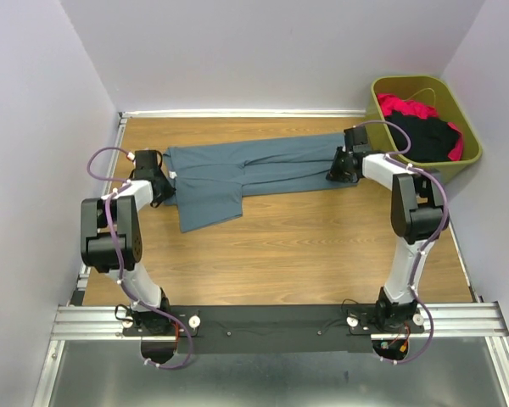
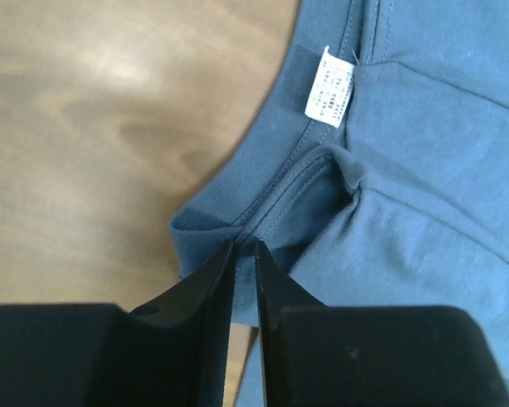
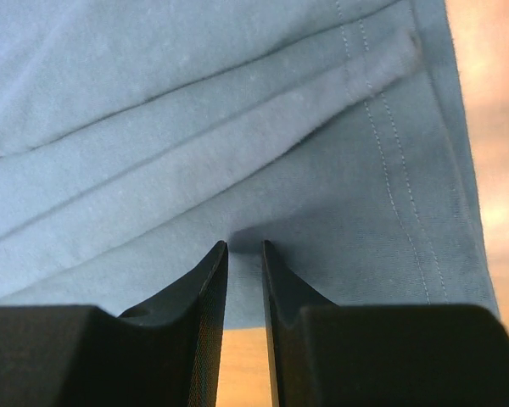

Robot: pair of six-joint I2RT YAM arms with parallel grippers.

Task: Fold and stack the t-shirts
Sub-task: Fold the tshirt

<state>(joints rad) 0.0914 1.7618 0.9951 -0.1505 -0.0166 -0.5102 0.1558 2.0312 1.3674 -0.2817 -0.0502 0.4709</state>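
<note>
the slate-blue t-shirt (image 1: 254, 170) lies stretched across the wooden table (image 1: 280, 254), the left gripper (image 2: 244, 248) pinched on its collar edge below the white label (image 2: 331, 85), the right gripper (image 3: 244, 246) clamped on its hem; a black shirt (image 1: 428, 134) and a red shirt (image 1: 403, 106) sit in the olive bin (image 1: 473, 140).

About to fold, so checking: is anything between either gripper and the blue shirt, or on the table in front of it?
Nothing visible. The left gripper pinches the blue shirt at its collar, the right gripper at its hem. Nothing lies on the table this side of it; the bin sits far right.
</note>
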